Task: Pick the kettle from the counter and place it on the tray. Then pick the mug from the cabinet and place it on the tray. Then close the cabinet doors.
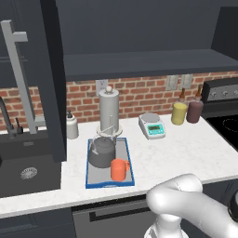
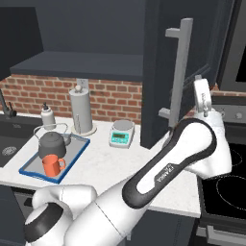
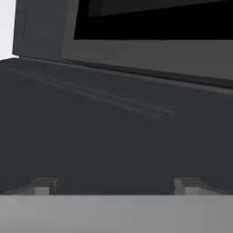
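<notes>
The dark grey kettle (image 1: 101, 151) (image 2: 52, 143) stands on the blue-rimmed tray (image 1: 110, 184) (image 2: 77, 153) on the white counter (image 1: 186, 153). The orange mug (image 1: 119, 169) (image 2: 51, 166) sits on the tray too, just in front of the kettle. Both cabinet doors stand open: the left door (image 1: 51, 83) and the right door (image 2: 163, 72) with its bar handle (image 2: 178, 72). The cabinet shelf (image 1: 148, 62) is bare. My gripper (image 3: 116, 185) is open, its fingertips (image 3: 43, 186) wide apart right up against a dark door panel (image 3: 113, 136). The arm's hand (image 2: 202, 98) is raised beside the right door's outer side.
A paper-towel cylinder (image 1: 109, 111) stands behind the tray. A kitchen scale (image 1: 152, 125), a yellow jar (image 1: 179, 113) and a dark red bottle (image 1: 195, 110) are at the back right. A soap dispenser (image 1: 71, 125) and the black sink (image 1: 28, 167) lie left, the stove (image 1: 228, 121) right.
</notes>
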Controlling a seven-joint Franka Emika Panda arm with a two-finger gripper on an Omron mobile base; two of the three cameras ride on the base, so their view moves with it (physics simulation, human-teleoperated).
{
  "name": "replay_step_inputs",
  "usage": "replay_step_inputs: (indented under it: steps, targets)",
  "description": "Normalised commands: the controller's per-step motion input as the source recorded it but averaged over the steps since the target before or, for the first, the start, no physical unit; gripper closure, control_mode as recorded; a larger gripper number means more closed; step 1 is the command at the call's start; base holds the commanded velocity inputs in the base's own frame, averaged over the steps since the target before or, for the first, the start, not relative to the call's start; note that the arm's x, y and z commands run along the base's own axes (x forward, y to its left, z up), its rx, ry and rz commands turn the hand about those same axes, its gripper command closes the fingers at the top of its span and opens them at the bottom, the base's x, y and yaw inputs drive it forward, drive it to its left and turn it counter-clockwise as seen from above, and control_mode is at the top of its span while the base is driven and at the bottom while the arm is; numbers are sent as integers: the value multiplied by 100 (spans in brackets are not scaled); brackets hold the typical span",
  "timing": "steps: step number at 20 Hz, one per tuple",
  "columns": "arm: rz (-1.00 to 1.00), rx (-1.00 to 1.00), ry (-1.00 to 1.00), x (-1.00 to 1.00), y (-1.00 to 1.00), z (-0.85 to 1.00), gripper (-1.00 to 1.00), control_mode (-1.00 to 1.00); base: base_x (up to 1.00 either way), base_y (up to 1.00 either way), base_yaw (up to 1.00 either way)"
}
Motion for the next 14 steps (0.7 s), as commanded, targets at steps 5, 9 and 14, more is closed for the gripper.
replay_step_inputs:
  steps: [5,9,14]
  targets:
    - [-4,-5,14,0,40,12,-100,-100,0,0,0]
    - [-3,-4,14,0,44,3,-100,-100,0,0,0]
    - [0,-4,12,0,43,0,-100,-100,0,0,0]
